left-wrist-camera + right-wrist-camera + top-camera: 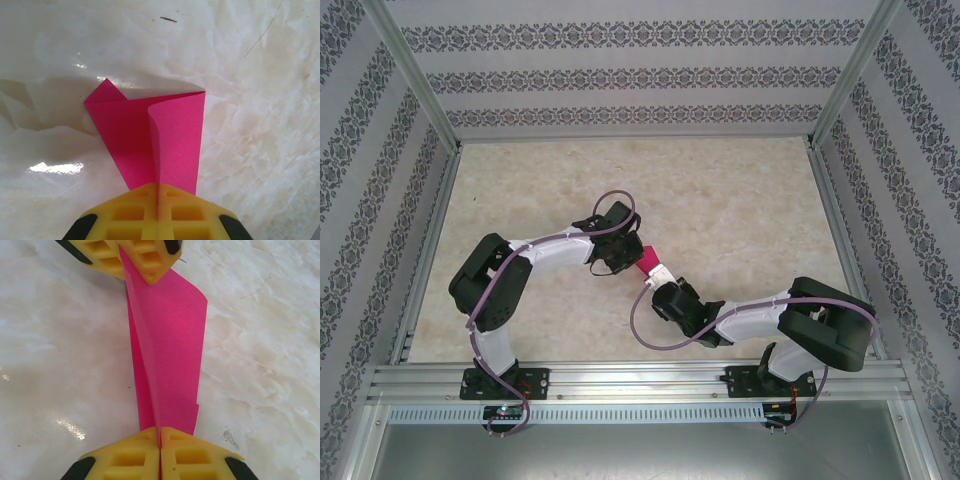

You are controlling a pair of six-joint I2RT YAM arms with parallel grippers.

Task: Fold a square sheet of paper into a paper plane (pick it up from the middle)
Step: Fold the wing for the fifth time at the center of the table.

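Two grippers were clamped on the square sheet of paper [172,340] at opposite ends, the left gripper [157,194] pressed together on one edge and the right gripper [160,436] pinching the other, near the middle of the pale marbled table [720,190] between the two arms. By the look of it, the task was well under way: the sheet was up and doubled loosely along its middle, standing on edge between the jaws and seemingly clear of the surface, but the fold was a soft curve rather than a pressed crease. Slanted edges and layered flaps already gave it a tapering, plane-like shape, so some of the folds were judged already made. The magenta-pink paper was plain and unmarked, one corner flaring out sideways in the left wrist view
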